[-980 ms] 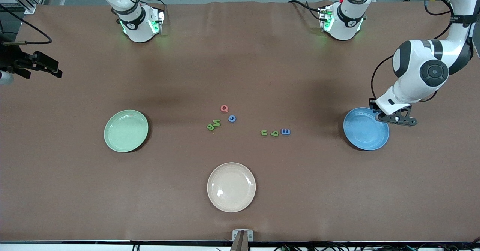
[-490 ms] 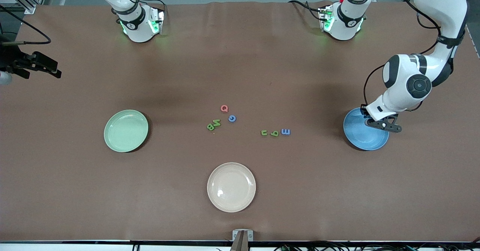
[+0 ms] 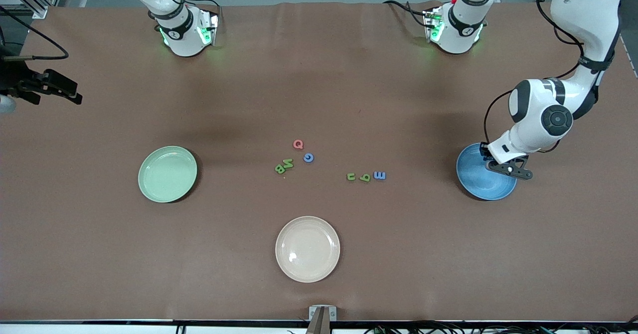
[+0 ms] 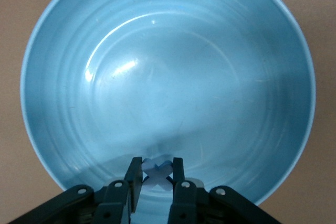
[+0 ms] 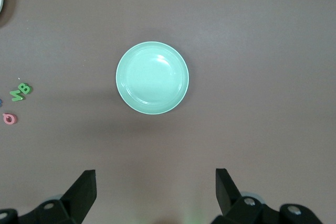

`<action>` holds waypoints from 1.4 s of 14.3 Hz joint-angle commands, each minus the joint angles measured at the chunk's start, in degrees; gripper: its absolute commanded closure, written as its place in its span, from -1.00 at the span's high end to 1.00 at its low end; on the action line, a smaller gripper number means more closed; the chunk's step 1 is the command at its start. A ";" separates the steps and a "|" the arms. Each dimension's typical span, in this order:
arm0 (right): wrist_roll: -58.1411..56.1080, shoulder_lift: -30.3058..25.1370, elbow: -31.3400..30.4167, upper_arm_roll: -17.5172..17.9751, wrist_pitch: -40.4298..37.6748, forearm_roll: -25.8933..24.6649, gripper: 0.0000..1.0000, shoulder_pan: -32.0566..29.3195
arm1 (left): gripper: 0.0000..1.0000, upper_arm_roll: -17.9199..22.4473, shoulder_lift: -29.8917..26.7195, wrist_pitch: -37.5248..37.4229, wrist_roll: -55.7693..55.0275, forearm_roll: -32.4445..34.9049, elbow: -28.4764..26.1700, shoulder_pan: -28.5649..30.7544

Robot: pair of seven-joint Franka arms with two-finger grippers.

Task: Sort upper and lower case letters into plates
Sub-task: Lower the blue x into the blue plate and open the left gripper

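One pale blue X [image 4: 157,174] sits pinched in your left gripper [image 4: 157,178], directly over the blue plate [image 4: 63,77] at the left arm's end; your right gripper [image 5: 155,192] waits wide open and empty, high above the green plate [image 5: 152,77]

Three plates [image 3: 167,174]; seven letters [image 3: 298,144] on the table, an eighth held.

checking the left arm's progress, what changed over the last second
The left gripper, shut on a pale blue letter X, has swung in from the blue plate's edge to sit over the plate, toward the right arm's end. Nothing was let go. The loose letters, green plate, cream plate and the waiting, open right gripper stayed as they were.
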 commanded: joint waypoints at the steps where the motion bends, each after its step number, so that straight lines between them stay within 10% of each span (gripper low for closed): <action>1: 0.91 -1.50 -1.63 0.58 0.53 -0.28 1.00 -0.41 | -0.59 -0.41 0.69 1.16 0.40 1.10 0.27 0.66; 7: 0.91 -1.50 -1.63 0.58 0.27 -0.28 1.00 -0.41 | -0.29 -0.32 0.34 0.99 0.40 1.10 0.27 0.66; 9: 0.91 -1.50 -1.63 0.58 0.01 -0.28 1.00 -0.41 | 0.94 -0.41 -0.80 0.38 0.49 1.10 0.27 0.57; 20: 0.11 10.60 3.12 0.49 2.01 -0.19 1.00 -0.67 | 1.00 -11.74 -3.54 -17.82 -18.99 0.05 12.21 -0.22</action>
